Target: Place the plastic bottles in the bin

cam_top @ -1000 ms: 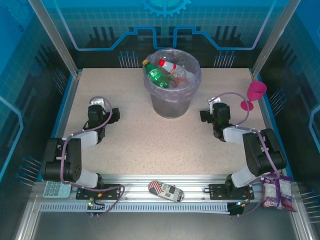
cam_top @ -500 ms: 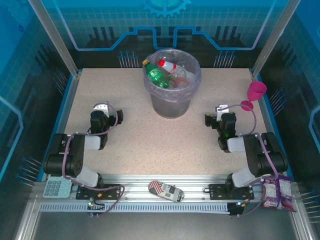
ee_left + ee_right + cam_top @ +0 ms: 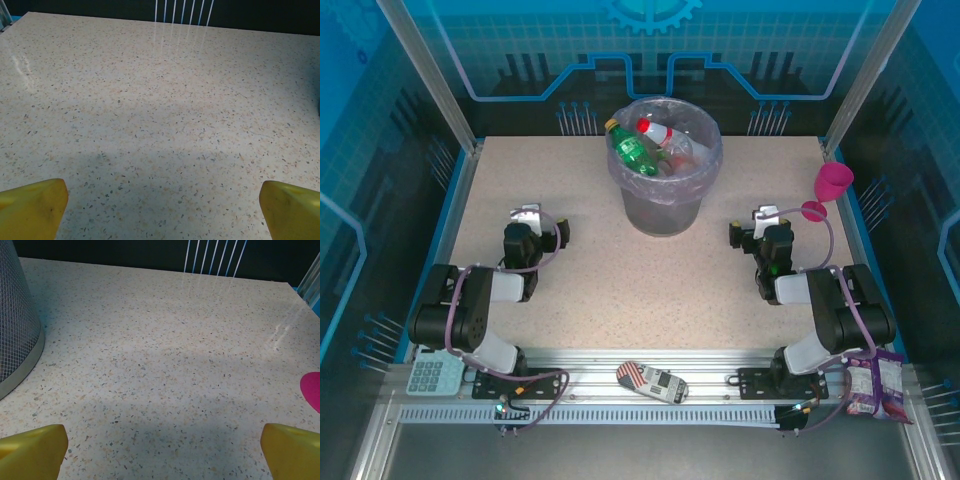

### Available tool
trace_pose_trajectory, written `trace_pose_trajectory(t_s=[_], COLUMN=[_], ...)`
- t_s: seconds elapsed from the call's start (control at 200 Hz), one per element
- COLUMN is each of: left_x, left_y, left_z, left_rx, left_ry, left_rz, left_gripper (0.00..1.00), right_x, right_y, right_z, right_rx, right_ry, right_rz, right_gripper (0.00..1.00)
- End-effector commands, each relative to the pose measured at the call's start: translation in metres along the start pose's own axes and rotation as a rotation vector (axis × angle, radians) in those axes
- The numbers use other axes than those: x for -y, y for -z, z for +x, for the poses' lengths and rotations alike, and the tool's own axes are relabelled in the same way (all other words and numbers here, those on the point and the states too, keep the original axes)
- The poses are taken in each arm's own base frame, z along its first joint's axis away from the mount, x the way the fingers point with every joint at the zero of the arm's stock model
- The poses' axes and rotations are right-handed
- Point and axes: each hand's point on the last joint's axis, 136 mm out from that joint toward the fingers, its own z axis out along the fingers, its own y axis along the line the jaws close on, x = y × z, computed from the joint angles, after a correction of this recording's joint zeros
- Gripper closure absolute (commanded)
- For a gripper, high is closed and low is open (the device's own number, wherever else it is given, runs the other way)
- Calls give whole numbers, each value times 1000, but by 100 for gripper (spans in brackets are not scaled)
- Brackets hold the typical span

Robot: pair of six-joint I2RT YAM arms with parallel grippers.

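The bottles [image 3: 650,145], a green one and a red-capped one uppermost, lie in the bin [image 3: 665,212] at the middle of the table's far edge; how many sit lower is hard to tell through the bag. The left gripper [image 3: 161,209] and right gripper [image 3: 161,449] are spread wide and hold nothing. The job looks done, so the arms should fold home smoothly, the right one keeping off the pink cup [image 3: 832,185]. Since a second ago both have turned a little but hardly shifted.
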Motion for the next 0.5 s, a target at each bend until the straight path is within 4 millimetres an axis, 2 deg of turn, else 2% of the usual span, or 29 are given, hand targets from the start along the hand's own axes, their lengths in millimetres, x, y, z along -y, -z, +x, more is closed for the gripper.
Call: trace_pose_trajectory(t_s=[0.0, 0.495], left_x=[-1, -1], left_y=[1, 0], left_z=[-4, -4], left_rx=[29, 28], left_ry=[-15, -15], left_rz=[-9, -9], left_gripper=[1, 1], right_x=[5, 2], right_y=[0, -1], right_z=[-7, -8], right_rx=[36, 33], right_ry=[-18, -2], right_rz=[16, 22], right_gripper=[0, 0])
